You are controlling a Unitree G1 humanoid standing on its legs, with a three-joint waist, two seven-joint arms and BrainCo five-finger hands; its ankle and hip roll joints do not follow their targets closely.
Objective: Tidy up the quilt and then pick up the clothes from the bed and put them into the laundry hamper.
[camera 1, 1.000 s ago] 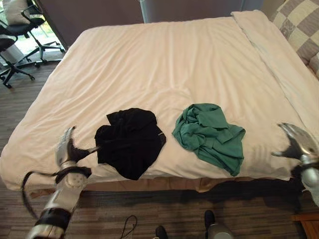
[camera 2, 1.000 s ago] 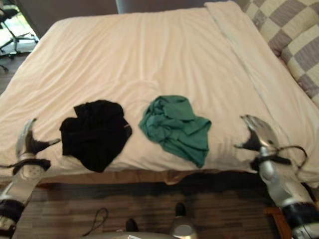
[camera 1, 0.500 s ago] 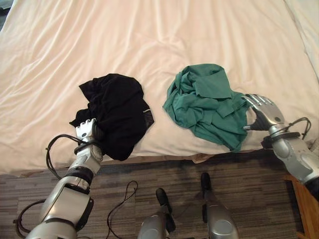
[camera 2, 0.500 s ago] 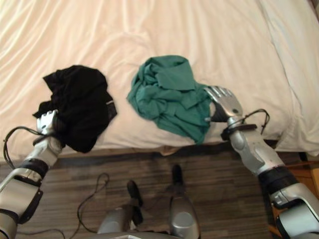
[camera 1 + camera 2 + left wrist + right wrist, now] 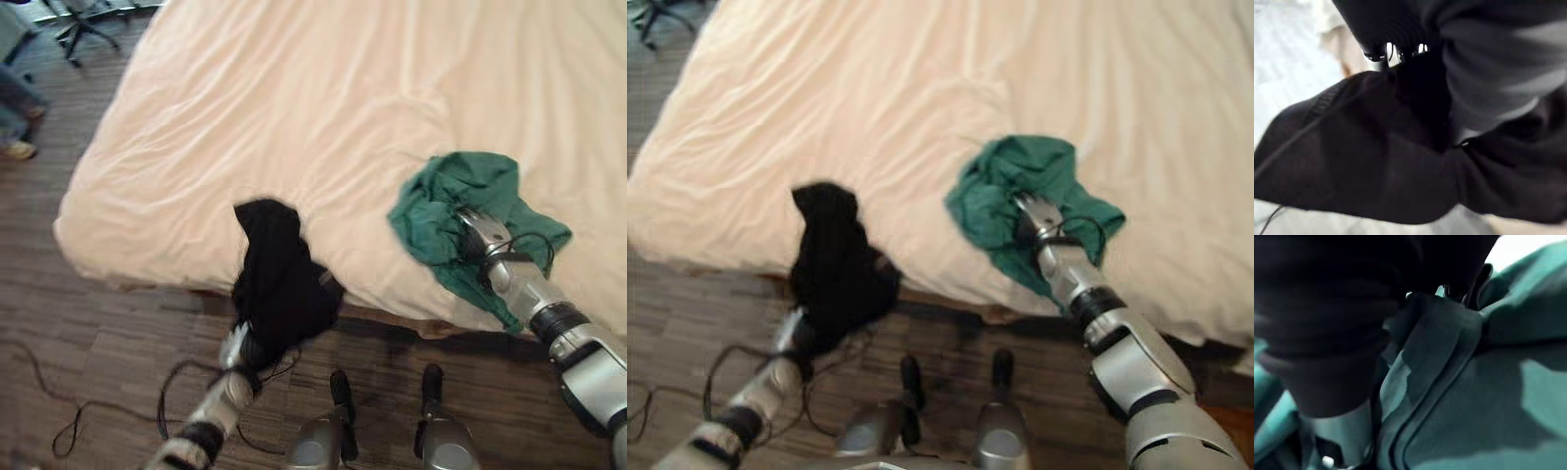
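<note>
A black garment (image 5: 281, 284) hangs over the front edge of the bed, pulled down off the cream quilt (image 5: 294, 108). My left hand (image 5: 238, 349) is below the edge with its fingers shut in the garment's lower end; the black cloth (image 5: 1376, 166) bunches right against the hand in the left wrist view. A green garment (image 5: 468, 191) lies crumpled on the quilt near the front edge. My right hand (image 5: 482, 233) sits on its middle with the fingers still spread on the green cloth (image 5: 1474, 382).
The quilt lies smooth over the bed, with its left corner (image 5: 69, 230) near the floor. An office chair (image 5: 83, 15) stands at the far left, and a person's leg and shoe (image 5: 15, 142) show beside it. Dark wood floor (image 5: 98, 333) runs along the bed's front.
The whole view has swung left. My left hand has dragged the black garment down over the bed's edge. My right hand has moved from the green garment's side onto it and is starting to close.
</note>
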